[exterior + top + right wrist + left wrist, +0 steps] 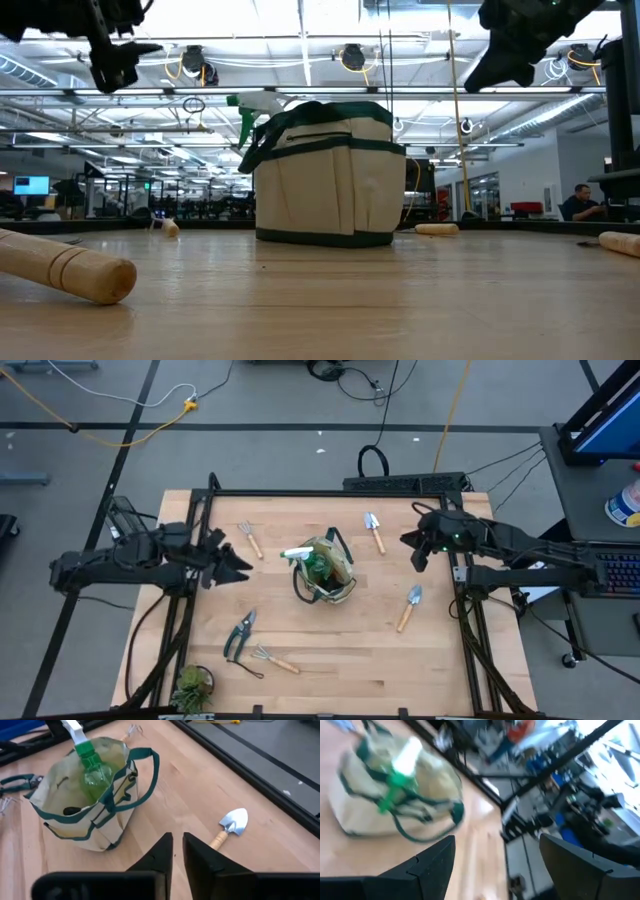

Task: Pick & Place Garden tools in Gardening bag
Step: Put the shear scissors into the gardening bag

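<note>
Pale wooden boards make up the table (330,650), framed by a black rail, with grey floor and cables around it. Near the middle stands the gardening bag (327,573), beige canvas with green trim, and the green spray bottle (91,767) is already upright inside it, its white trigger poking above the rim. Something dark lies in the bottom of the bag beside the bottle, but what it is cannot be told.

That looks like the only tool clearly packed, so most of the job is left. On the boards are a fork rake (248,538) left of the bag, a small trowel (374,531) behind and right of it, a second trowel (409,607) well to the right and nearer the front, green-handled pruners (239,636) at front left, and another fork rake (274,658) just beside them. A potted plant (192,686) sits at the front left corner.

Neither arm carries anything. The left gripper (238,565) hovers left of the bag with its fingers spread wide and empty. The right gripper (178,851) hangs above the table's right side, its fingers drawn almost together on nothing, with the nearer trowel on the boards beyond its tips.
</note>
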